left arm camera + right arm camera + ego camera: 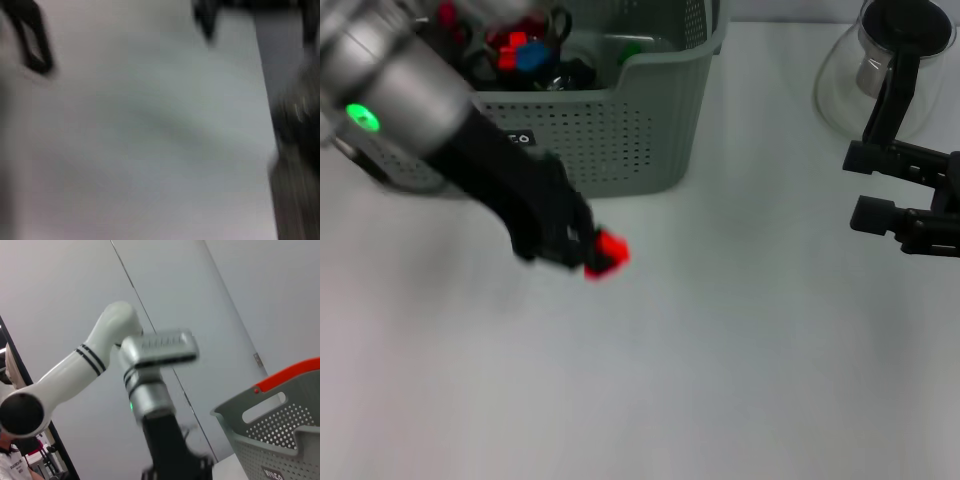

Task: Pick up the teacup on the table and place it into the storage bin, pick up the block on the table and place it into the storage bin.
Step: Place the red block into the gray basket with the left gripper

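Observation:
A small red block sits at the tip of my left gripper, which looks shut on it just in front of the storage bin. The left arm is blurred as it reaches in from the upper left. The grey-green perforated bin stands at the back, with red, blue and black items and a clear glassy shape inside. I cannot pick out the teacup for certain. My right gripper hangs open at the right edge, holding nothing. From the right wrist view, the left arm and the storage bin are visible.
A glass pot with a black lid stands at the back right, just behind my right gripper. Bare white table stretches across the front and middle. The left wrist view gives only blurred table surface and dark shapes at its borders.

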`<state>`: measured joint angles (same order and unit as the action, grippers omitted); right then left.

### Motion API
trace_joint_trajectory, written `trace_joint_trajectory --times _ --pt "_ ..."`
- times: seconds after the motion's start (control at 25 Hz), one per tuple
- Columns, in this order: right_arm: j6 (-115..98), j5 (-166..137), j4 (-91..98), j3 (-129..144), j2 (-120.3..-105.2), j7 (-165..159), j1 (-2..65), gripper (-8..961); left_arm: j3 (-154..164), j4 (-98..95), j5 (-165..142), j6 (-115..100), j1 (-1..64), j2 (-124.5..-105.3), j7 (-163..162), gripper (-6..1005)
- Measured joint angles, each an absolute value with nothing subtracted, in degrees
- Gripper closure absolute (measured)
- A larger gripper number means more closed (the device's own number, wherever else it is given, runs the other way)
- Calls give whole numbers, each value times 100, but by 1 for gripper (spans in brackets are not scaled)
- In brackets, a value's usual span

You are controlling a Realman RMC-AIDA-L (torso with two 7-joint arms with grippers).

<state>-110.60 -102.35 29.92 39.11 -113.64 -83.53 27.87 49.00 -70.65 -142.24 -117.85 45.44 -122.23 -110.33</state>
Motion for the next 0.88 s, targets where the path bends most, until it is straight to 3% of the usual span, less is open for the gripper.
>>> trace_joint_trajectory --times 0.08,0.12,0.16,0.2,0.24,0.28,0.36,0.48,0.72,0.88 --pt "-11076 -10233 3000 3911 -11363 -8348 2791 26 4328 -6926 -13818 -11813 4628 -11947 -11390 800" --pt "-11089 -10233 3003 3911 -11361 -8345 2796 26 4328 -6926 -13818 -11813 4628 -11947 -11390 800" --pt "-11104 -10235 3006 3911 -11359 -8345 2804 26 4004 -6792 -13495 -11784 4688 -11725 -11584 799" --pt "-11119 -10237 3008 3911 -11357 -8344 2810 26 4004 -6792 -13495 -11784 4688 -11725 -11584 799" --pt "-11135 -10240 3010 3911 -11357 -8343 2815 26 3397 -6310 -12952 -11389 4901 -11131 -12031 798" --pt "-11140 -10245 3011 3911 -11357 -8343 2817 26 3288 -6124 -12922 -10883 4990 -10888 -12210 798" --pt "-11153 -10250 3012 3911 -11354 -8343 2819 26 3287 -6014 -12987 -10386 5053 -10744 -12326 797" --pt "-11176 -10256 3012 3914 -11351 -8355 2821 26 3495 -5817 -13324 -9325 5166 -10658 -12447 796" --pt "-11207 -10257 3015 3928 -11363 -8359 2801 26 3905 -5306 -14081 -7859 5196 -10781 -12510 794" --pt "-11218 -10257 3016 3921 -11364 -8357 2786 26 3908 -5321 -14154 -7687 5100 -10833 -12516 540"
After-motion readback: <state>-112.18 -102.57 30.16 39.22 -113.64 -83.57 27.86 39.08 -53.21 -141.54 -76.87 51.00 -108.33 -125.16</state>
